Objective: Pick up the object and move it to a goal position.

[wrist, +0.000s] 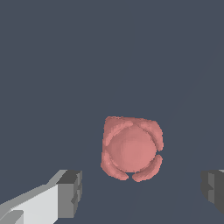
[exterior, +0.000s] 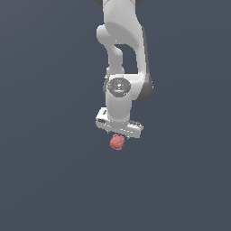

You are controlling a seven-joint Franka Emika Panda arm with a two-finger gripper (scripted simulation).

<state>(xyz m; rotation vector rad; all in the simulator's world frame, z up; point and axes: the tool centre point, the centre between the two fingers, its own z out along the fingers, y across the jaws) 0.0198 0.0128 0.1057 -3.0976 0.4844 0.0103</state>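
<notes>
The end effector (wrist: 142,192) is released: in the wrist view its two dark grey fingertips (wrist: 70,192) stand wide apart, one at each side, and nothing is between them at the tips. The object (wrist: 131,148), a small red-pink lump with a smooth round centre and bumpy lobes around it, lies beyond the fingertips and roughly in the middle of the gap between them; it touches neither one. In the exterior view the end effector (exterior: 118,133) points down, with its white body tilted a little, and the object (exterior: 117,142) shows just under it, very near the lower edge of the body. This view does not show the fingers clearly, so the gap is readable only from the wrist view. The wrist view, on its side, shows nothing of the arm (exterior: 122,54), which in the exterior view rises white above the end effector and leaves the picture at the top. The tabletop (exterior: 45,180) is a plain dark blue-grey surface all around, and no edge of it is visible in either view. I see no container. I cannot tell if the object rests on the tabletop or not.
</notes>
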